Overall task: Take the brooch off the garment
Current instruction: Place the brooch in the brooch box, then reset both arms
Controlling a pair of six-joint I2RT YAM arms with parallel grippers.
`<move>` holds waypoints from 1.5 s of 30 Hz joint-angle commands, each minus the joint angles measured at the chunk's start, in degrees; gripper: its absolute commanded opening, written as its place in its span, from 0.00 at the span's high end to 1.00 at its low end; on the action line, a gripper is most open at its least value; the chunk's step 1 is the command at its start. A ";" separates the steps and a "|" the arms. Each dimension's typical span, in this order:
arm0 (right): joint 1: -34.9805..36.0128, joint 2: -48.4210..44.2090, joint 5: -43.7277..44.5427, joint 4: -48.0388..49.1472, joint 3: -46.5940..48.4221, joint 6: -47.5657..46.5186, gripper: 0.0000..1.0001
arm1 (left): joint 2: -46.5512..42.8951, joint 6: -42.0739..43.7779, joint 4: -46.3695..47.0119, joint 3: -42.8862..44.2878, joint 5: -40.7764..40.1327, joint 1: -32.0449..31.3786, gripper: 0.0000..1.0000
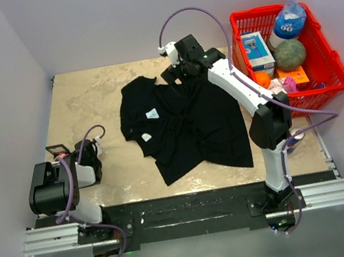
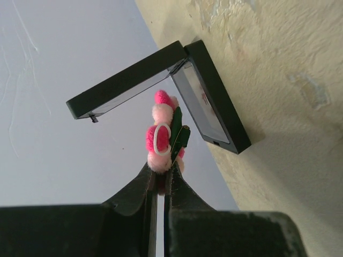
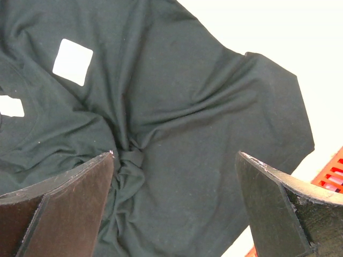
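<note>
Removal looked to me as good as done: the tiny flower-like brooch of pink and red beads (image 2: pixel 163 139) was off the large black short-sleeved fabric shirt (image 1: pixel 185 126) and sat pinched in my left hand (image 2: pixel 161 182). That hand's fingers were drawn almost together, gripping only the brooch's lower edge, so most of the cluster, with a small white ring and a green leaf-like piece on it, stood out beyond the tips.

The shirt lay crumpled in the middle of the mottled beige bench (image 1: pixel 81 97), well apart from the brooch, with its small white square labels (image 1: pixel 152 113) facing up. My left hand was over at the left side of the bench, close to the wall.

My right hand (image 3: pixel 175 160) was at the far edge of the shirt with its fingers spread wide and nothing between them. It was not touching the cloth.

What was left, as I judged it, was only to put the brooch down somewhere off the garment. A small hinged black case (image 2: pixel 211 101) lay open on the bench just beyond the brooch, in line with my left hand, and it seemed the likely place, though nothing showed that for certain.
</note>
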 commanded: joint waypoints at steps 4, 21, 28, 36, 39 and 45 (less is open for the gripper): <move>1.04 -5.31 1.88 0.49 -1.92 -1.14 0.01 | 2.42 0.45 7.50 -0.65 0.76 0.76 1.00; 1.83 -5.48 2.50 0.49 -2.63 -1.49 0.01 | 7.17 0.71 11.72 0.49 0.76 0.94 1.00; 1.84 -5.66 2.59 0.40 -2.98 -1.49 0.01 | 9.28 -0.52 10.23 2.78 0.50 1.11 1.00; 1.92 -6.27 3.11 0.49 -3.42 -1.76 0.01 | 8.58 -1.84 5.14 4.01 0.59 1.20 0.93; 2.01 -6.45 3.11 0.58 -3.86 -1.76 0.01 | 6.91 -3.24 1.09 4.01 0.41 1.29 0.76; 1.92 -6.37 3.64 0.93 -3.95 -1.58 0.01 | 0.76 -8.43 -9.89 4.27 1.90 1.29 0.59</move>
